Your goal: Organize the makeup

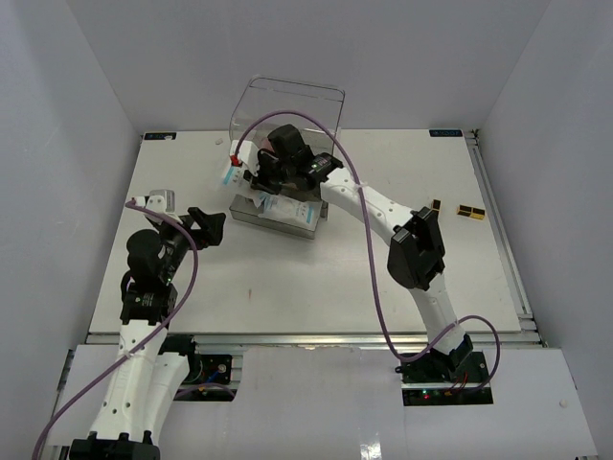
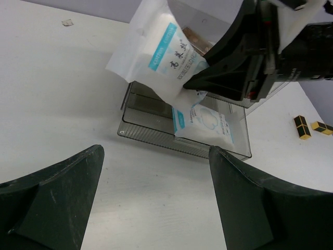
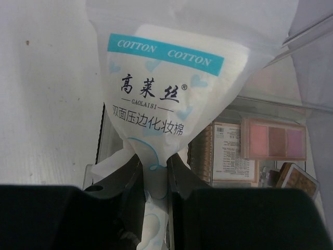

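Observation:
My right gripper (image 3: 154, 172) is shut on the lower edge of a white-and-blue cotton packet (image 3: 166, 83), which hangs tilted above the left end of a pulled-out clear drawer (image 2: 151, 133). A second white-and-blue packet (image 2: 205, 122) lies flat in that drawer. Behind the held packet, inside a clear box, I see a pink palette (image 3: 273, 138), a brown palette (image 3: 296, 179) and a labelled flat box (image 3: 231, 153). From above, the right gripper (image 1: 251, 175) holds the packet (image 1: 230, 172) in front of the clear box (image 1: 287, 105). My left gripper (image 1: 206, 225) stands open and empty over the table, left of the drawer (image 1: 306, 225).
Two small black-and-yellow items (image 1: 469, 212) (image 1: 436, 206) lie on the table at the right; they also show in the left wrist view (image 2: 302, 127). The tall clear box stands at the back centre. White walls enclose the table on three sides.

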Robot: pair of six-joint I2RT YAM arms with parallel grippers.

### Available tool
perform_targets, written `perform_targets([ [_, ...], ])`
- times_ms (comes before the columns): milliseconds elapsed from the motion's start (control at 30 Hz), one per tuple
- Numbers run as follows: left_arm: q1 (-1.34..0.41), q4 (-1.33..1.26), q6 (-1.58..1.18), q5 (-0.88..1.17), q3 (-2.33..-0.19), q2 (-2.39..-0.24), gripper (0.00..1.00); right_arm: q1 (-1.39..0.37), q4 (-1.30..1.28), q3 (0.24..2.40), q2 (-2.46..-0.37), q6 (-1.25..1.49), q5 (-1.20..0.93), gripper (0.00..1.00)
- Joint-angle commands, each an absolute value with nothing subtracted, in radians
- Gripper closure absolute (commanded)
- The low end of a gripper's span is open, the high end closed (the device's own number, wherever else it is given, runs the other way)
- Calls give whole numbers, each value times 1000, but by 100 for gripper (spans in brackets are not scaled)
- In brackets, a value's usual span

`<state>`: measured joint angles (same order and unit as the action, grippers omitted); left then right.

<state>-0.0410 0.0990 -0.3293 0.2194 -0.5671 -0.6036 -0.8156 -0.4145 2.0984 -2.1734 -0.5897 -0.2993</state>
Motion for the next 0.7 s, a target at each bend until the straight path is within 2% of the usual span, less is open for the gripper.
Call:
perform_targets([
  [0, -37, 123, -303, 176, -582, -585, 7, -841, -290, 2179, -2217, -546, -242, 82],
  [467, -37, 121, -302, 173, -580, -560, 5, -842, -265, 2062, -2283, -619, -272, 71],
  [667, -37, 121, -303, 173, -580, -560, 5, -839, -337, 2073, -2301, -649, -271, 71],
])
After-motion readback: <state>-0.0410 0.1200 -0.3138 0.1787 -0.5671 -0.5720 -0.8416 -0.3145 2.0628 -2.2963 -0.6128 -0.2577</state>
